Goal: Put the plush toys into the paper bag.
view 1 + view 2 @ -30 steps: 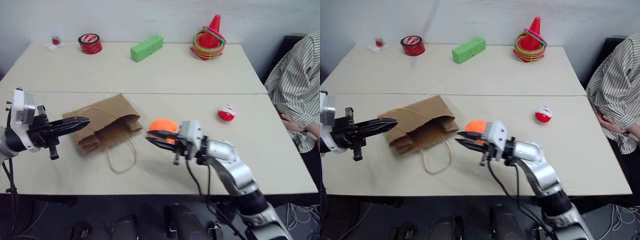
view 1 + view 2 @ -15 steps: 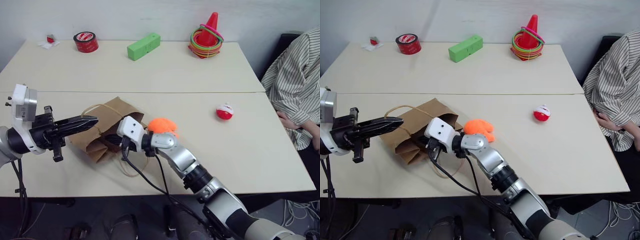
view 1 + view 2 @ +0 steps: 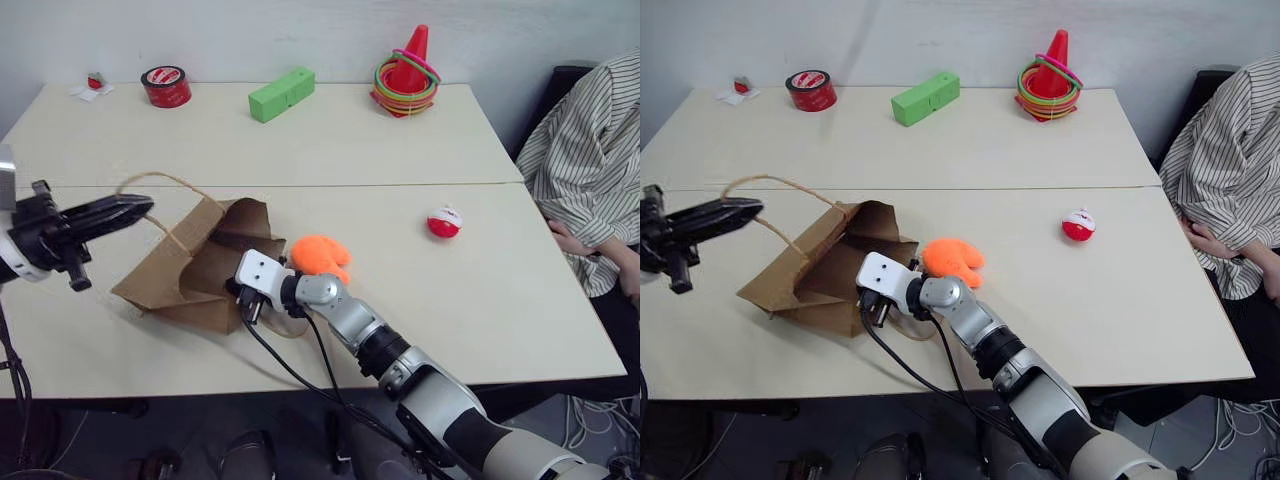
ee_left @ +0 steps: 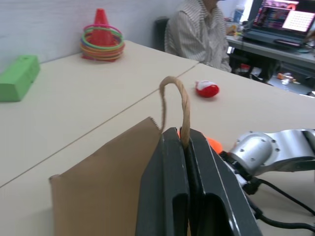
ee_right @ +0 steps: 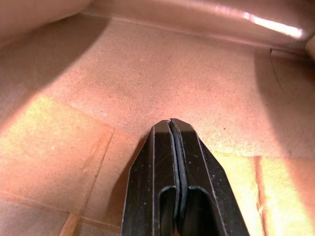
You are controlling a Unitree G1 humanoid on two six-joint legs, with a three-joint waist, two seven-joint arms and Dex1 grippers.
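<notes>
1. Left gripper (image 3: 140,206) is clamped on one cord handle (image 4: 173,105) of the paper bag (image 3: 185,270), holding that loop up so the bag's mouth gapes toward the right
2. Right gripper (image 5: 171,129) has its fingers pressed together with nothing between them, and it reaches into the mouth of the bag, its tip over the brown paper inside
3. Orange plush toy (image 3: 320,255) lies on the table (image 3: 480,300) just outside the bag's mouth, beside the right wrist
4. Red and white plush toy (image 3: 442,222) sits well apart, farther to the right on the table
5. Along the far edge stand a red tape roll (image 3: 165,86), a green block (image 3: 281,94) and an orange cone with rings (image 3: 406,72)
6. Person in a striped shirt (image 3: 590,170) sits at the right end of the table
</notes>
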